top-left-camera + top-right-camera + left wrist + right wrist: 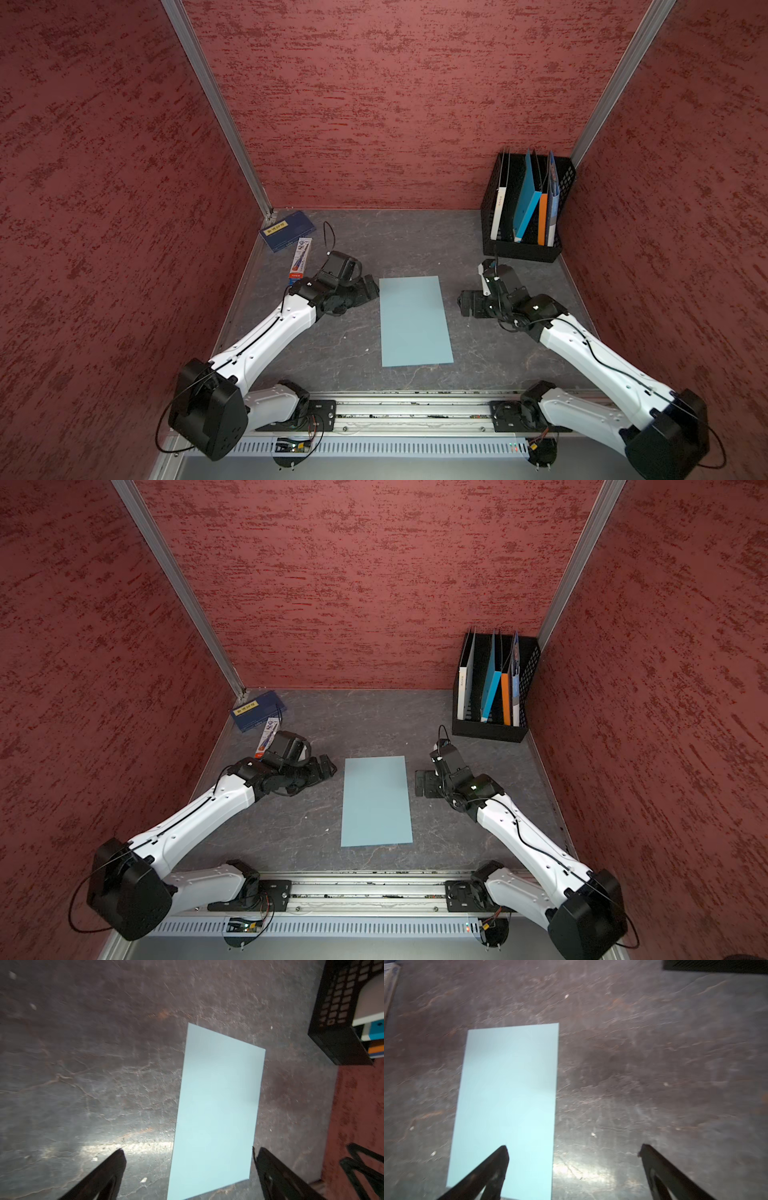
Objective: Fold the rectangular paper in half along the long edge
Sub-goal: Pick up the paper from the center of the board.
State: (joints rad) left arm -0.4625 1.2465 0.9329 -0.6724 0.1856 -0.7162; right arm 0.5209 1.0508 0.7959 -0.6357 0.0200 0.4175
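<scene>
Paper (pixel 415 322) lying flat and narrow between left gripper (pixel 368 291) and right gripper (pixel 466 304), both spread and empty; whether it is already folded cannot be told.

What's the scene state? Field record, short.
paper: pale blue rectangular paper, flat on table, no crease visible
left gripper: open, empty, at paper's left long edge
right gripper: open, empty, off paper's right side, apart
far right corner: black file holder holding books
far left corner: navy booklet

One paper (pixel 415 322), two arms (pixel 270 336), one rack (pixel 519 251)
</scene>
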